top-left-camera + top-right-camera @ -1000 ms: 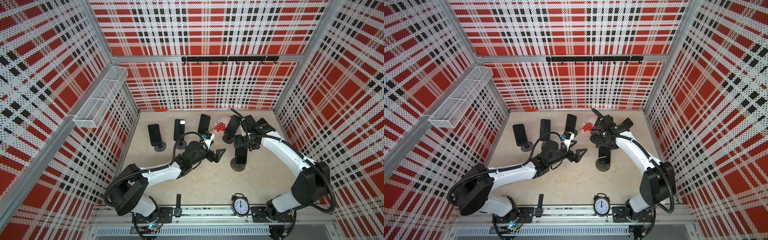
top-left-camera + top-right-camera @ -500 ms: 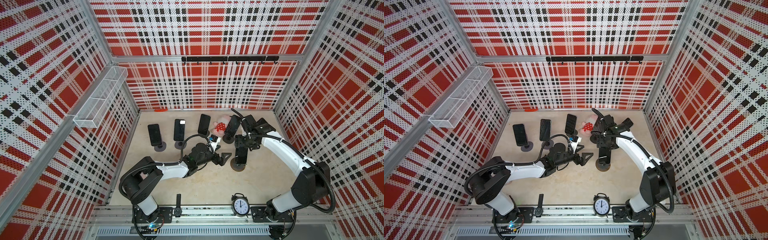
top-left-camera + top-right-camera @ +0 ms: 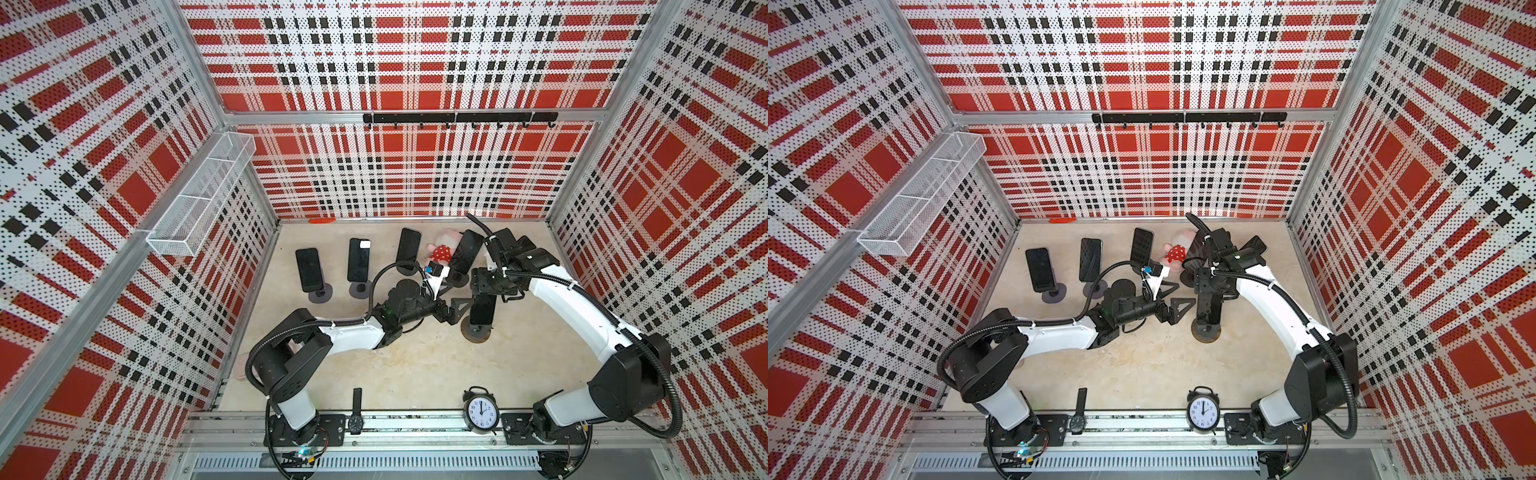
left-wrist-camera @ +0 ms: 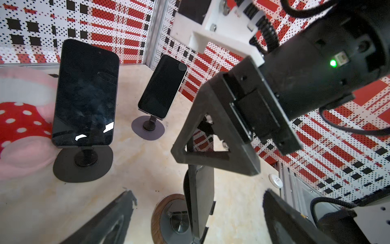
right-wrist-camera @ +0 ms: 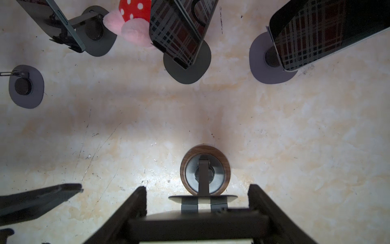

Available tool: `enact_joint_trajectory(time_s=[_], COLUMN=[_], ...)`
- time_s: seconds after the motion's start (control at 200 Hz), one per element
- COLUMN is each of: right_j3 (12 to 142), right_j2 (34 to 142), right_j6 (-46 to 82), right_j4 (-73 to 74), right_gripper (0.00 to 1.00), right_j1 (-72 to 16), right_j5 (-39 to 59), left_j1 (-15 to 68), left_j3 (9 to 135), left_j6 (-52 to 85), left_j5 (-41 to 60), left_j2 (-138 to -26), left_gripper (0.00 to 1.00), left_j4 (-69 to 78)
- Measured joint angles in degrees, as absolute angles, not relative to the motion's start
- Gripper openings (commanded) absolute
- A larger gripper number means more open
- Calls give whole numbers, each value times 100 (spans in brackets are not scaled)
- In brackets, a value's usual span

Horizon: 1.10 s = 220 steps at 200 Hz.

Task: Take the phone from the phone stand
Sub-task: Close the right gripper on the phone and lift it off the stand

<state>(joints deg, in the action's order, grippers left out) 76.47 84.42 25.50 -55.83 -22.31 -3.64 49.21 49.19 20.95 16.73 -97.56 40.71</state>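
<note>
Leaning steeply on the phone stand (image 3: 477,333) with the wood-ringed round base, the phone (image 3: 482,312) stands near the middle of the desk (image 3: 415,374). Its long axis runs up from the cradle, top end highest. The right gripper (image 3: 484,291) sits directly over that top end, closed on the phone across its width. The right wrist view shows the phone's upper edge spanning the gap between both fingers (image 5: 135,211), with the base straight below. That makes the right arm the nearer one, and the coming move looks like a pull up along the phone's long axis, away from the base.

The left gripper (image 3: 457,296) lies just to the left of the stand, raised and level, spread wide and empty. In its own wrist view the edge-on phone and the base show between its two fingers, though contact cannot be told. It seems placed to steady the stand while the phone is lifted.

Counted, there are six phones on six stands. Besides the gripped one, five other phones (image 3: 309,270) rest on dark-based stands (image 3: 320,296) in a row along the back, the fifth half hidden behind the right arm. One pink plush toy (image 3: 442,249) lies in that row. One alarm clock (image 3: 481,413) and one wristwatch (image 3: 356,419) sit at the front edge.
</note>
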Motion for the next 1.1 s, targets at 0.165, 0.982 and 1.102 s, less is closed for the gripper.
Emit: enact_joint_trajectory(time_s=[0.165, 0.982, 1.102], right_j3=[7797, 7935, 7935], right_j2=[8394, 7988, 7988], right_j6=[2497, 2335, 2294], right_j4=[-5586, -5415, -5332], right_gripper=[71, 67, 68], right_j1=[-2231, -2196, -2279], right_j5=[-294, 663, 790], left_j1=[4980, 4639, 4296], left_j3=[4919, 4174, 3870], left_j6=[1911, 1636, 1616], left_j5=[1608, 1472, 1378], left_j2=[-9756, -8980, -8390], left_gripper=[100, 98, 98], left_j4=[4115, 4368, 4372])
